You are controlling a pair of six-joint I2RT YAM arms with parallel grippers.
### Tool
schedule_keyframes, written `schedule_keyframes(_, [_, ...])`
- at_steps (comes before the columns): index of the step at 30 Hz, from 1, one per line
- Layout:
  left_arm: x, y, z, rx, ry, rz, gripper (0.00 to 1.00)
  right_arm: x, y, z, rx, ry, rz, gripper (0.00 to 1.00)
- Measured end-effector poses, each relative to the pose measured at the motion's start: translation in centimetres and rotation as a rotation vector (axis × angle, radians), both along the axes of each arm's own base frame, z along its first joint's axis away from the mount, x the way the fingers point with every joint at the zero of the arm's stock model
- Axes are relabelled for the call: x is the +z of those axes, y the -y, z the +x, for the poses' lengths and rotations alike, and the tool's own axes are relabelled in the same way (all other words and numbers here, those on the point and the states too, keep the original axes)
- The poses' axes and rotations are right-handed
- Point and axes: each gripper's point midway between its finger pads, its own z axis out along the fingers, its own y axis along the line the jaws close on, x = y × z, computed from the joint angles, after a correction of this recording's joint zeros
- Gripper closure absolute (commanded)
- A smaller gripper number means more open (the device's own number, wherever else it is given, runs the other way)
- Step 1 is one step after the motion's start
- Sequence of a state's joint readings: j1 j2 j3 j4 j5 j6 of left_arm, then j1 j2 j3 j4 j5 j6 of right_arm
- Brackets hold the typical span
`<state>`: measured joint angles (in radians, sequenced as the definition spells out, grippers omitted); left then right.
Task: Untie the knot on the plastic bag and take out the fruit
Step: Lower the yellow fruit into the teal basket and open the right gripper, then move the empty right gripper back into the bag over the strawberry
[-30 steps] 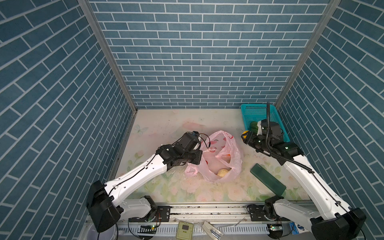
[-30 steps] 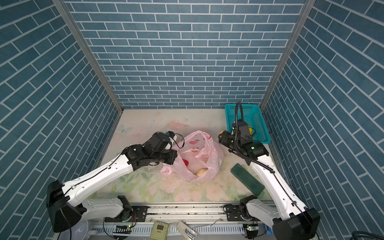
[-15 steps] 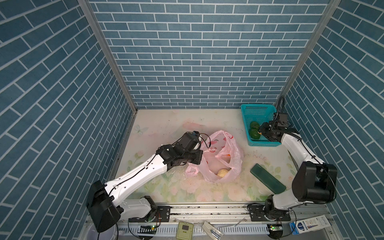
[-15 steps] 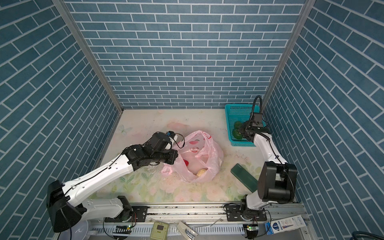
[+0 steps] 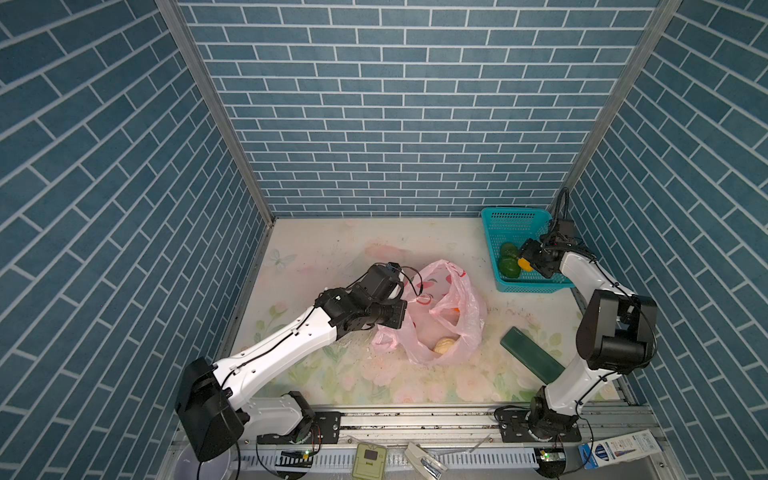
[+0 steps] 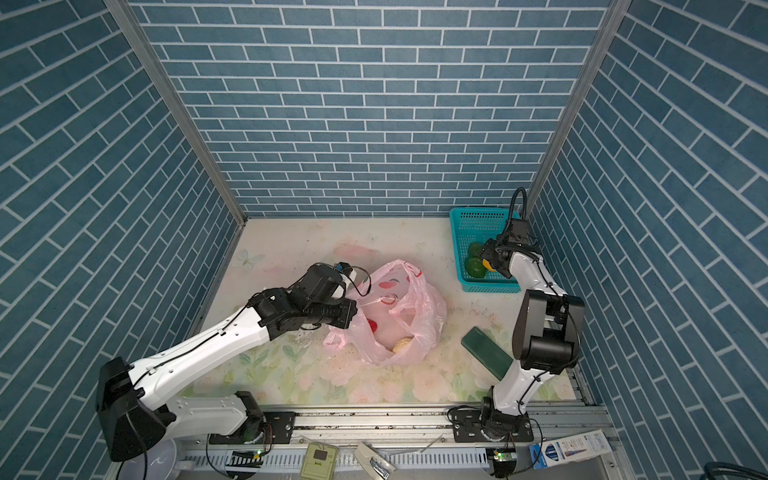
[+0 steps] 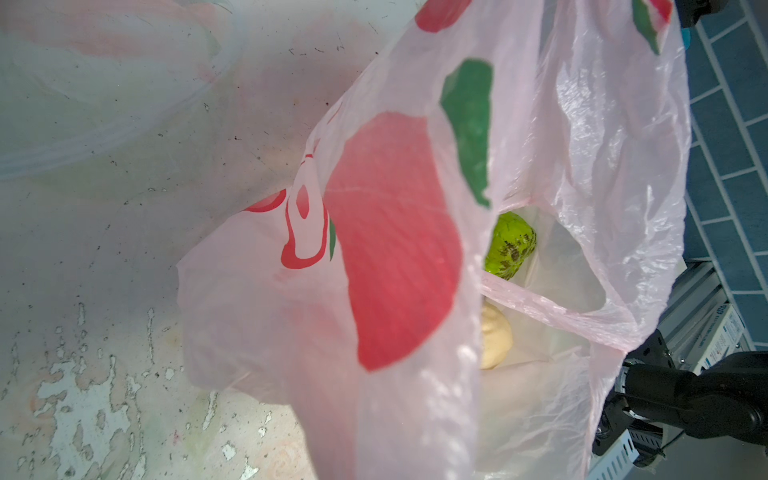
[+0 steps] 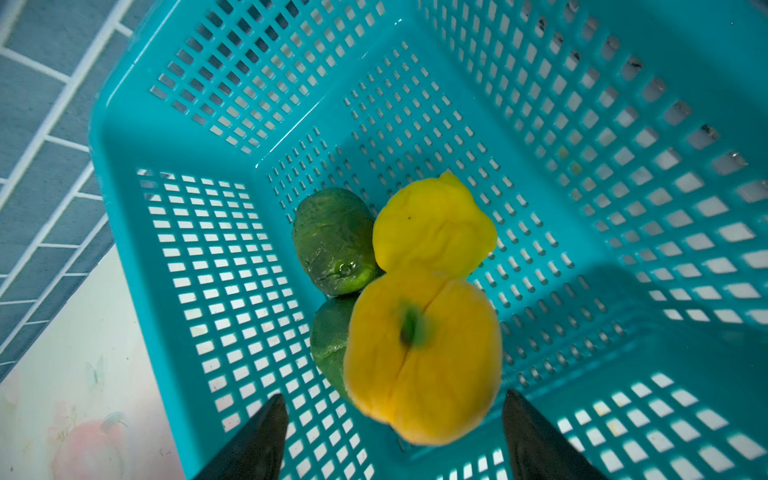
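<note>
Falling loose, the orange fruit could bounce off the dark green fruit and yellow fruit beneath it and jump the basket wall if let go too high. Likelier trouble lies mid-table: should the left gripper slip, the mouth of the plastic bag would sag over the light green fruit and cream fruit inside. The right gripper, over the far-right basket, stands wide open, the orange fruit loose between its jaws; the left is pinched tight on the bag's left rim.
</note>
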<state>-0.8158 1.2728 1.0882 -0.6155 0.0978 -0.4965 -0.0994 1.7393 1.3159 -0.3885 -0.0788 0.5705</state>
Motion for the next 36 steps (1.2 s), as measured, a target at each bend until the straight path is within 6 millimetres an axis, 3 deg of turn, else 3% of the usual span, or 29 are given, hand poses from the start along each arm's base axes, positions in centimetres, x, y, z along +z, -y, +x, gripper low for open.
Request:
schedule_keyframes(8, [0.0,0.0,0.0,0.000,-0.001,0.002,1.00,0.5,-0.1,-0.4,0.004,-0.003,0.004,0.16])
schedule_keyframes(14, [-0.3,-0.4,-0.2,0.005,-0.010,0.019,1.00,5.1,-2.0,-2.1,0.055,0.082,0.036,0.16])
schedule_keyframes(17, [-0.4,-0.6,-0.3,0.007,-0.014,0.028,1.00,7.8,-4.5,-4.2,0.121,0.135,0.060,0.16])
schedule_keyframes(22, [-0.6,-0.9,-0.5,0.009,-0.023,0.041,1.00,10.7,-10.8,-9.6,0.297,0.178,0.116,0.16])
schedule_keyframes(29, [-0.9,-1.2,-0.7,0.009,-0.035,0.054,1.00,12.3,-19.0,-17.2,0.536,0.183,0.195,0.17])
schedule_keyframes(36, [-1.1,-1.5,-1.0,0.007,-0.045,0.070,1.00,12.8,-25.1,-22.2,0.712,0.171,0.226,0.18])
